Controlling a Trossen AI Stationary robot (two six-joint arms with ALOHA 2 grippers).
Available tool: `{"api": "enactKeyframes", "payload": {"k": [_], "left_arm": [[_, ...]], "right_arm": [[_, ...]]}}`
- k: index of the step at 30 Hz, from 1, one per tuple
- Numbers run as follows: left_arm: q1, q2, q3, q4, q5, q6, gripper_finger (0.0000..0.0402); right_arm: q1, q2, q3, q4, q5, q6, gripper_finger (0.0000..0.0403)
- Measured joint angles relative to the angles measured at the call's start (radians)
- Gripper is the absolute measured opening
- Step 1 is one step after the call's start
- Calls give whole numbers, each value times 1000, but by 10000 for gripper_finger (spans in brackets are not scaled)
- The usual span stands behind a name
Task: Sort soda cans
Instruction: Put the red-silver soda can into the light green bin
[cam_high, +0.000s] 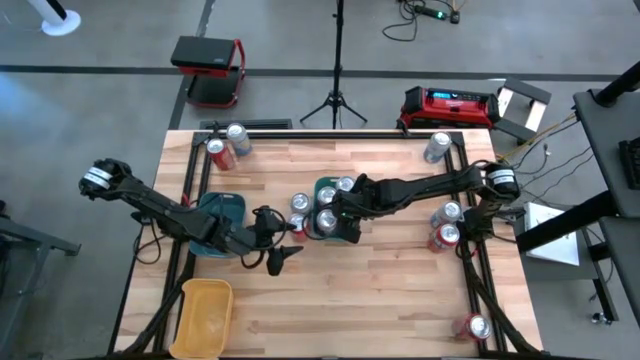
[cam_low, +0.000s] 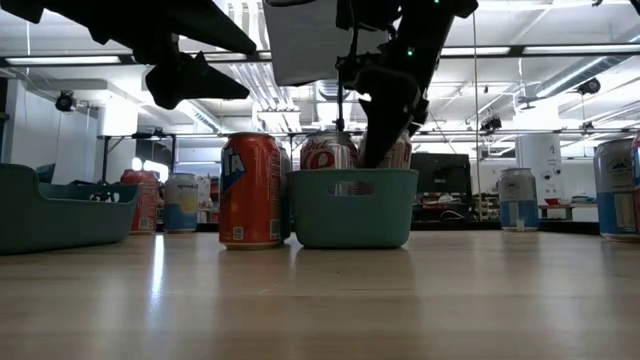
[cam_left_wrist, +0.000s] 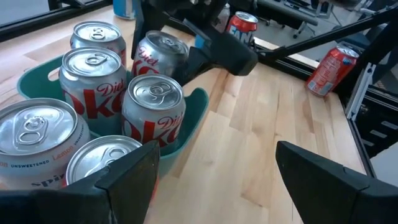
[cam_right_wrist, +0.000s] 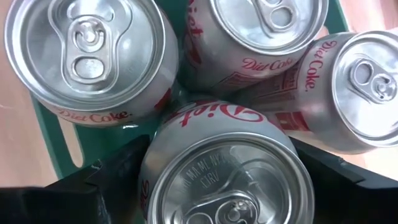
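Observation:
A teal tray (cam_high: 322, 232) at mid-table holds several silver Diet Coke cans (cam_left_wrist: 92, 78). My right gripper (cam_high: 336, 214) reaches down into it from the right and is shut on one more silver can (cam_right_wrist: 227, 168). A red can (cam_low: 250, 190) stands on the table just left of that tray. My left gripper (cam_high: 282, 255) hovers open above the table beside the tray's near-left corner, nothing between its fingers (cam_left_wrist: 127, 177). Other red and silver cans stand along the table's far and right edges. My right gripper pinches the silver can's upper wall (cam_right_wrist: 155, 155) between its two fingers (cam_right_wrist: 112, 180), one on each side, just under the rim. The fingers come from above, slanting in from the table's right. The can is roughly upright among the others in the tray; its bottom is hidden.
A second teal tray (cam_high: 222, 222) lies under my left arm and a yellow tray (cam_high: 205, 312) at the near left. Loose cans: red (cam_high: 216, 152) and silver (cam_high: 238, 135) far left, silver (cam_high: 437, 147) far right, silver (cam_high: 447, 213) and red (cam_high: 443, 238) right, red (cam_high: 475, 327) near right.

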Motion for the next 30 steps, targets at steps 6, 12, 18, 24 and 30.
{"api": "enactKeyframes", "payload": {"k": [6, 12, 18, 24, 30], "left_arm": [[0, 0, 0, -1, 0, 0, 306], [0, 0, 0, -1, 0, 0, 306], [0, 0, 0, -3, 0, 0, 306], [-2, 0, 0, -1, 2, -2, 306], [-13, -9, 0, 24, 45, 11, 306]], "right_arm": [[-23, 3, 0, 3, -2, -5, 334], [-30, 8, 0, 17, -24, -26, 328], [-30, 8, 0, 25, -20, -20, 356], [-30, -17, 0, 18, -23, -22, 368], [-4, -98, 0, 6, -18, -19, 368]]}}
